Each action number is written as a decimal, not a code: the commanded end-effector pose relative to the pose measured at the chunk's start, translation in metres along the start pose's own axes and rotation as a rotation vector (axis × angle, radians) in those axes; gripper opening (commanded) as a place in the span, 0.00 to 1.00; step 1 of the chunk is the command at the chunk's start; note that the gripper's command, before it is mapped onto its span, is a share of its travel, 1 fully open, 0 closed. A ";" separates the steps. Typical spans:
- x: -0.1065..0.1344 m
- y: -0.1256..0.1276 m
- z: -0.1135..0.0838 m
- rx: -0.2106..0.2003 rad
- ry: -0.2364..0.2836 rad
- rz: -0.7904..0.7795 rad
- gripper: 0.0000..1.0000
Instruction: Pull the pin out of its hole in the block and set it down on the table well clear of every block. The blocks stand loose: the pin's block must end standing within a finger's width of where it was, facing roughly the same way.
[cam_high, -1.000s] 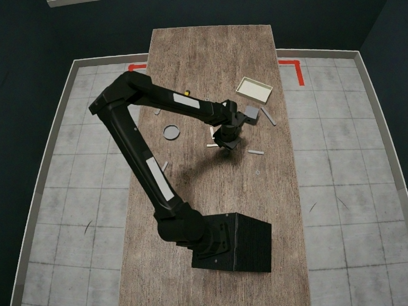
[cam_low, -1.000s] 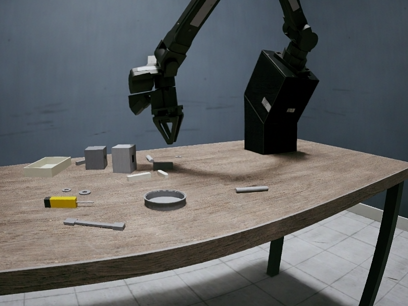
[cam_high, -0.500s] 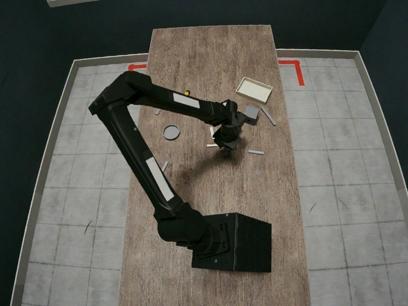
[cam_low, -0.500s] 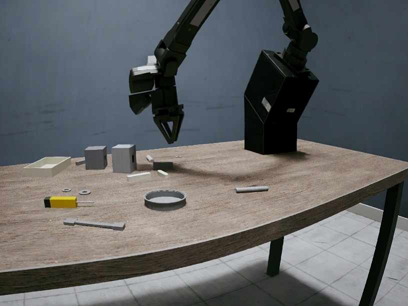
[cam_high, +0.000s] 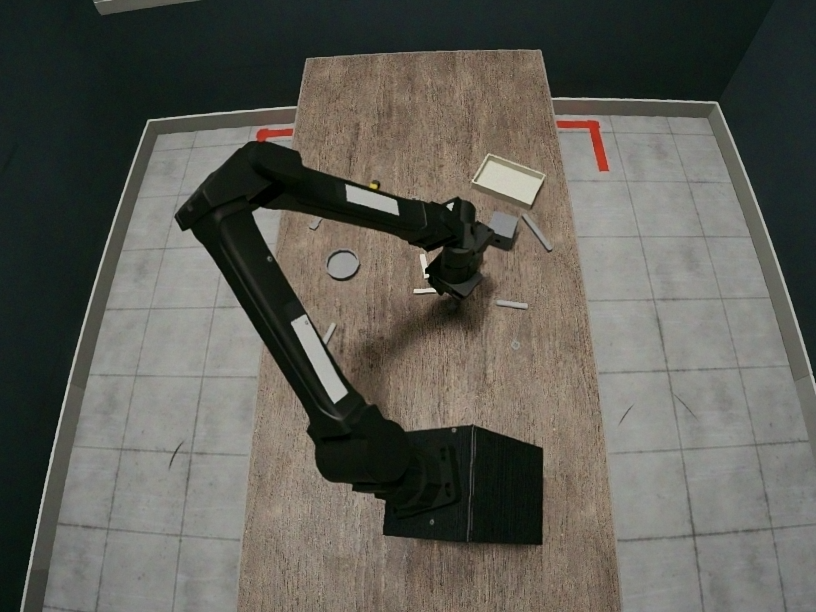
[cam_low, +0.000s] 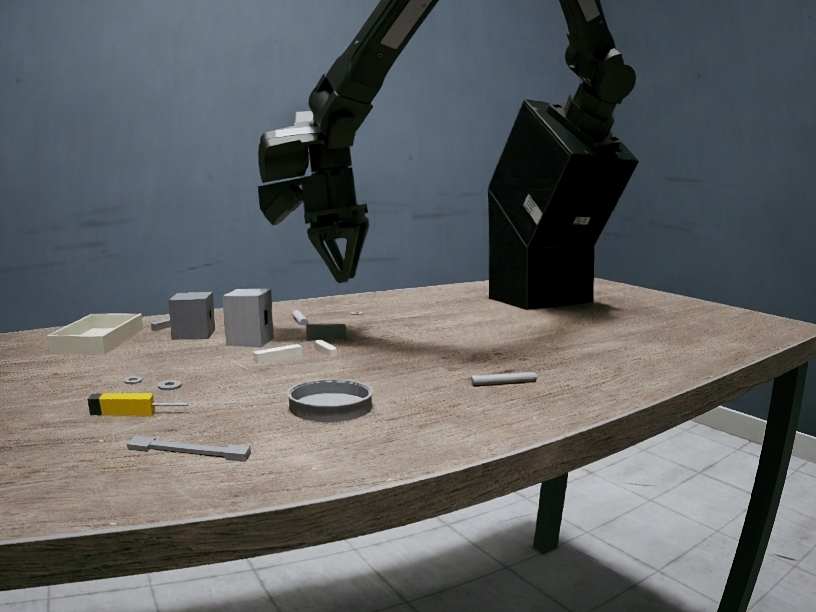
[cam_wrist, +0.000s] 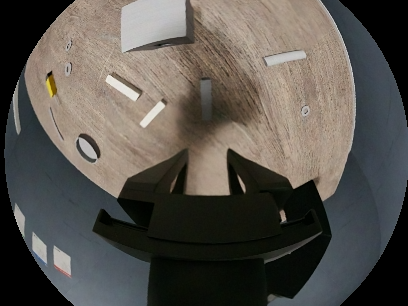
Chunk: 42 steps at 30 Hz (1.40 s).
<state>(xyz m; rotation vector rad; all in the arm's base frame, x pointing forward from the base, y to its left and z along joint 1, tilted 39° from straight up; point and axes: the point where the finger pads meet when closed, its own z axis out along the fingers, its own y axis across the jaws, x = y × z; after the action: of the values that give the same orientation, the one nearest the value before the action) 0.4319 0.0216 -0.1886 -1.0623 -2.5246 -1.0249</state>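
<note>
1. Pin (cam_low: 326, 331): a short, dark grey bar with squared ends. It lies flat on the tabletop (cam_low: 593, 368), out of any hole and in shadow. In the wrist view (cam_wrist: 206, 97) it lies lengthwise, free of contact on all sides.
2. Block (cam_low: 247, 316): light grey and upright, with a small empty rectangular slot in one side face. It stands near the pin but apart from it (cam_wrist: 156, 19).

Robot test cell or lab. Black arm on pedestal (cam_low: 527, 276) bolted to long wooden table (cam_low: 593, 368); small grey machined parts scattered on it; blue-grey wall (cam_low: 98, 131) with a few white sheets on it; tiled floor (cam_high: 692, 329) with low kerb and red corner markings (cam_high: 596, 141).
</note>
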 end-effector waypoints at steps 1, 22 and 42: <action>-0.005 0.001 -0.025 -0.013 -0.026 -0.007 0.39; -0.001 0.000 -0.046 -0.009 -0.024 -0.007 0.39; -0.003 0.002 -0.053 -0.012 -0.032 -0.008 0.39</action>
<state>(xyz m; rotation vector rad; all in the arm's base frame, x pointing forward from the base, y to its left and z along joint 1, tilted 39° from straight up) 0.4274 -0.0036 -0.1588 -1.0702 -2.5307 -1.0258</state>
